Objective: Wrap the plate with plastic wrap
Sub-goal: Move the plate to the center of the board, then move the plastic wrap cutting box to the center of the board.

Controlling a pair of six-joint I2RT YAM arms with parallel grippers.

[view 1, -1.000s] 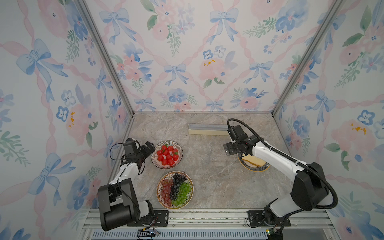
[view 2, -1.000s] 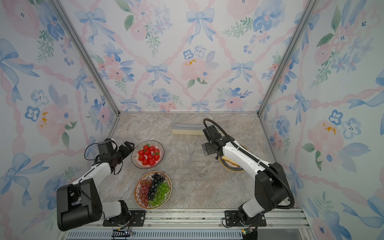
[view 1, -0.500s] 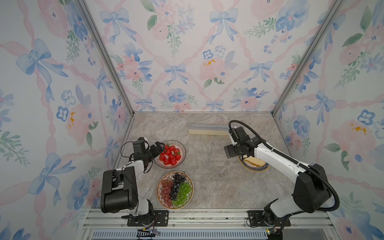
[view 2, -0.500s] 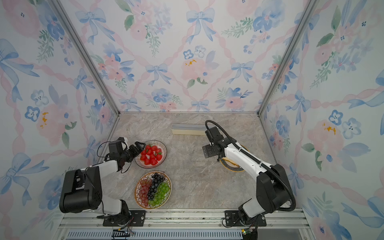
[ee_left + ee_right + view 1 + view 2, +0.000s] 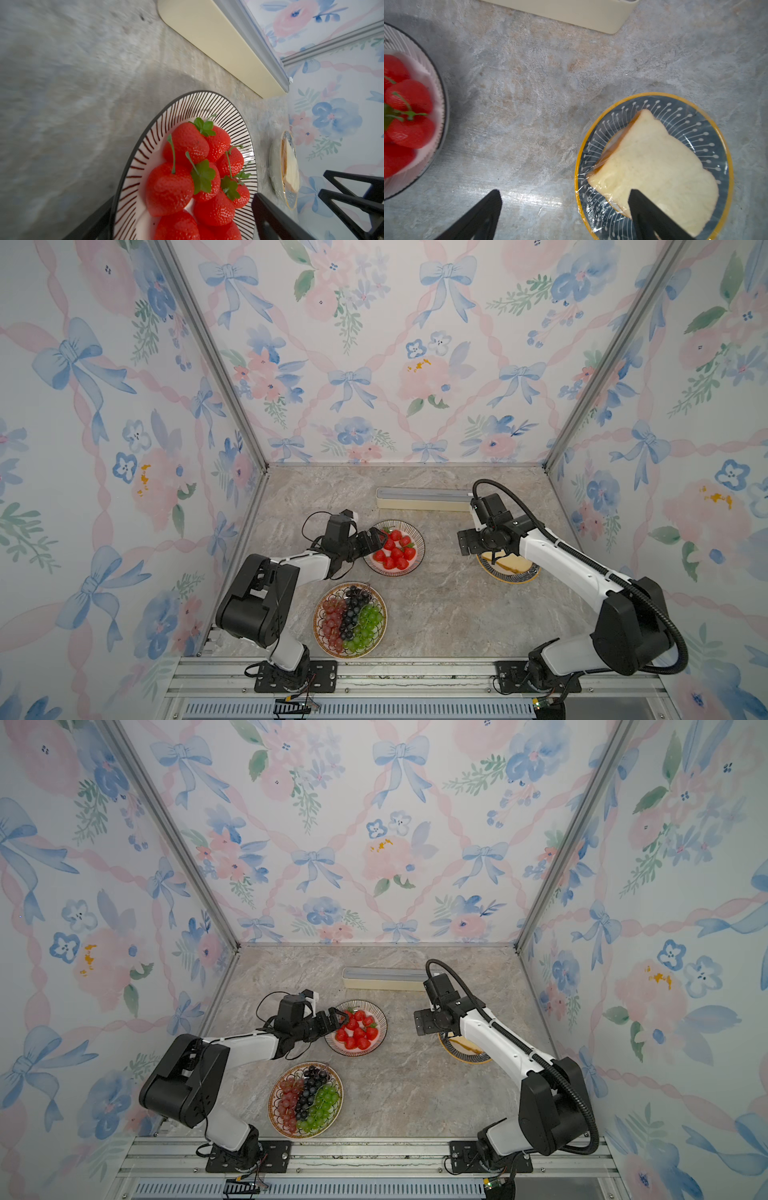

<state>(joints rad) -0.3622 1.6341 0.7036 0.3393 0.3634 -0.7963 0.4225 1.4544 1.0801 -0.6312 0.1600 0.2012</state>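
The left pincer (image 5: 377, 540) stands wide, one finger inside and one outside the near rim of the striped plate (image 5: 419, 541) of strawberries (image 5: 395, 549), so the step in hand looks like taking that plate to bring it up for covering. It should close on the bare rim only, clear of the fruit, then slide the plate level across the surface (image 5: 436, 605) rather than tip it. The right pincer (image 5: 565, 192) is also wide and empty, hanging over the surface just beside the yellow-rimmed plate (image 5: 695, 128) of bread (image 5: 654, 166), where plastic wrap (image 5: 591, 207) already lies glossy and crinkled. The wrap's box (image 5: 422, 499) lies flat near the back wall, grey top up. Its long axis runs side to side along that wall, with the white slider (image 5: 290, 79) at the right arm's end.
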